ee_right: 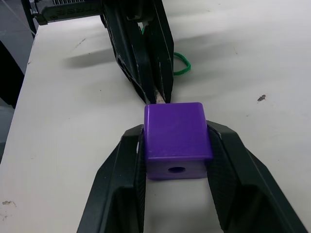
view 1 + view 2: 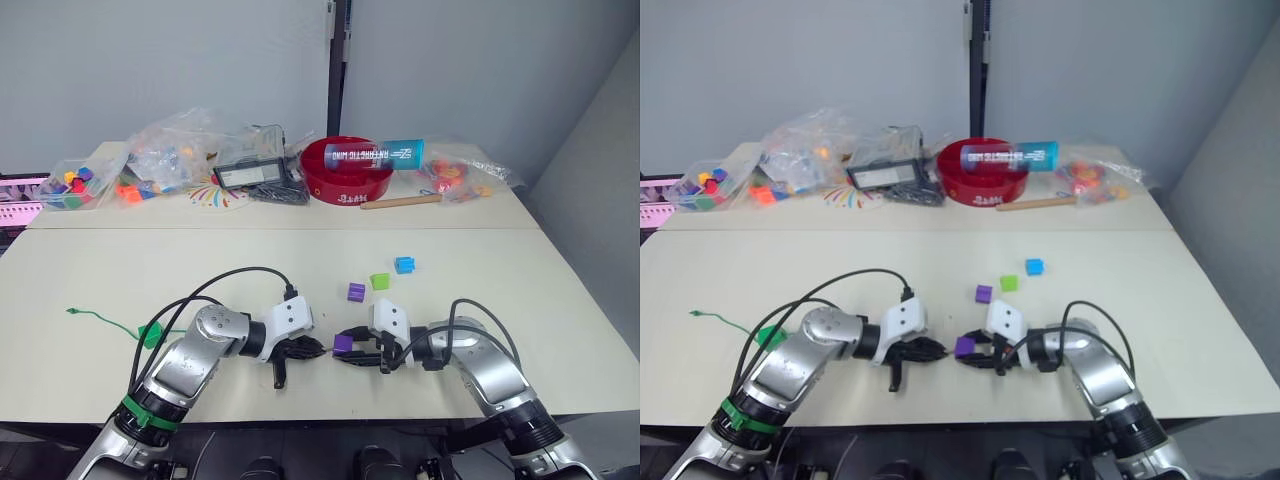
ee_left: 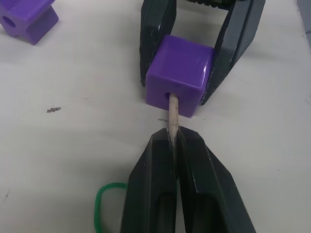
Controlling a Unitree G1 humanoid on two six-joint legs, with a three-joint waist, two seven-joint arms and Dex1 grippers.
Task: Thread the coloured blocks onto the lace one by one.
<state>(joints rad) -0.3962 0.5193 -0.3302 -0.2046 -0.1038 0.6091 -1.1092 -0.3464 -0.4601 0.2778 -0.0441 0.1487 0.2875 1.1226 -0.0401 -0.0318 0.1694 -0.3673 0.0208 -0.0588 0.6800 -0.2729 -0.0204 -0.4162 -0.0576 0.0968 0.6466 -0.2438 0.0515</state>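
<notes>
My right gripper (image 2: 350,350) is shut on a purple block (image 2: 343,344) just above the table. My left gripper (image 2: 318,348) is shut on the lace's pale stiff tip (image 3: 172,115), which enters the hole in the purple block (image 3: 180,75). The green lace (image 2: 110,325) trails left over the table to its end at the far left. A second purple block (image 2: 356,292), a lime green block (image 2: 380,282) and a light blue block (image 2: 404,265) lie loose behind the grippers. A loop of green lace (image 3: 101,204) shows beside my left fingers.
Along the back of the table stand a red bowl (image 2: 345,168) with a blue can across it, clear bags of bright toy pieces (image 2: 165,155), a black device (image 2: 250,175) and a wooden stick (image 2: 400,202). Black cables (image 2: 230,285) arc over my left arm.
</notes>
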